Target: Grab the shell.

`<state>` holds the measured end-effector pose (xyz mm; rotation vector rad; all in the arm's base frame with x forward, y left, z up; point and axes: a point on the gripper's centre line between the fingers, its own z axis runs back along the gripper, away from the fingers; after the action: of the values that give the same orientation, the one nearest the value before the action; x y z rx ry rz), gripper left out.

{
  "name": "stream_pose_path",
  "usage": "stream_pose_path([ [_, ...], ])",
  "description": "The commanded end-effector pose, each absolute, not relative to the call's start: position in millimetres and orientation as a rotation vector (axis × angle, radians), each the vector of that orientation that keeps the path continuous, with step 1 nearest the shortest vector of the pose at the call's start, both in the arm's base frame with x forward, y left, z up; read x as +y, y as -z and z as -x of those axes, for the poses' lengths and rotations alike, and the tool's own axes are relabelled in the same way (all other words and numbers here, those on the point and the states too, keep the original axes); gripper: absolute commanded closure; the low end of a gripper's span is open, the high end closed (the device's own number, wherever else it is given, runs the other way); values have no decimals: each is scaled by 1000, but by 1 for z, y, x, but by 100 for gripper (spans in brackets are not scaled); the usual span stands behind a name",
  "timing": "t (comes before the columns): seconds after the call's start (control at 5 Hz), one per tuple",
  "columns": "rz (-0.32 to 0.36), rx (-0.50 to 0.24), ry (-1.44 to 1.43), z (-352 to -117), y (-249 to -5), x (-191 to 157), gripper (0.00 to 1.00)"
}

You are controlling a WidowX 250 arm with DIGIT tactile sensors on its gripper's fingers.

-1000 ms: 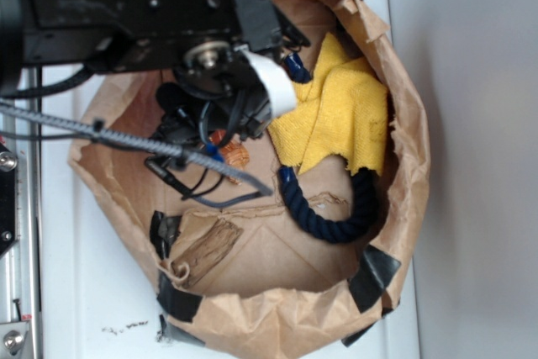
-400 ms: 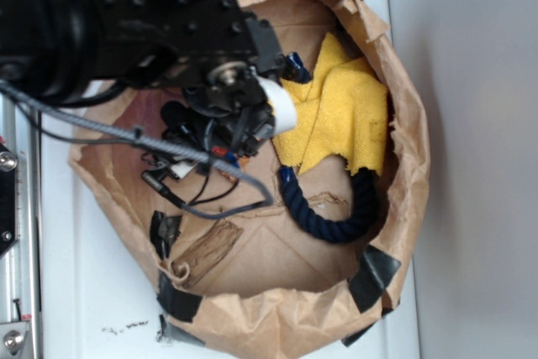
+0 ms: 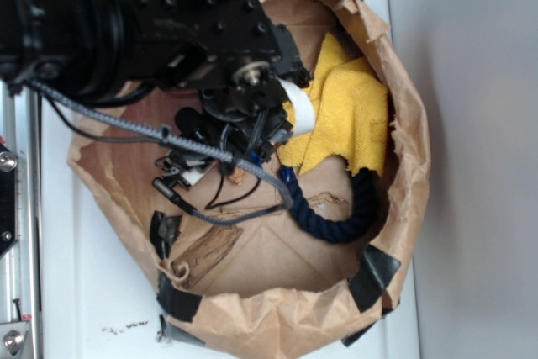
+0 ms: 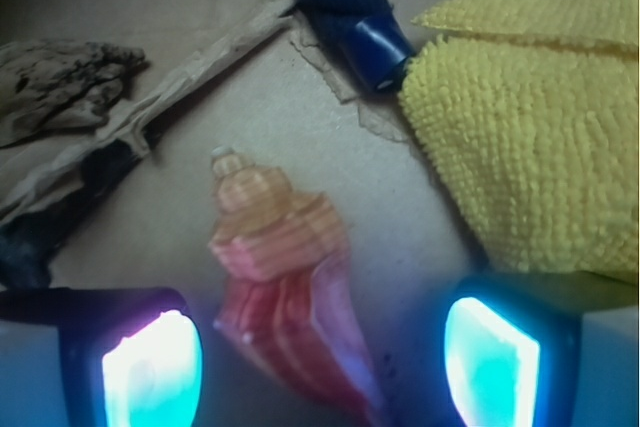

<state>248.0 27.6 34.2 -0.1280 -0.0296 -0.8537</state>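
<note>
No text, label, brand, number or sign can be read in either view. The small dark marks on the white table surface [image 3: 126, 326], at the lower left of the exterior view, are too small and blurred to tell whether they are writing. The black robot arm [image 3: 143, 23] at the upper left carries no lettering that shows.
</note>
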Motion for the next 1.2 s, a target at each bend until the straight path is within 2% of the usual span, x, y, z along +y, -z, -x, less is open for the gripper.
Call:
stream_pose_path([
  [0.0,86,-52,881,-255,-27,12,0],
  [0.2,90,-42,890,-253,-23,9,0],
  [0.4,95,-46,876,-253,-23,8,43],
  [0.6,102,-58,864,-255,-26,10,100],
  [1.0,119,-94,831,-259,-43,20,100],
])
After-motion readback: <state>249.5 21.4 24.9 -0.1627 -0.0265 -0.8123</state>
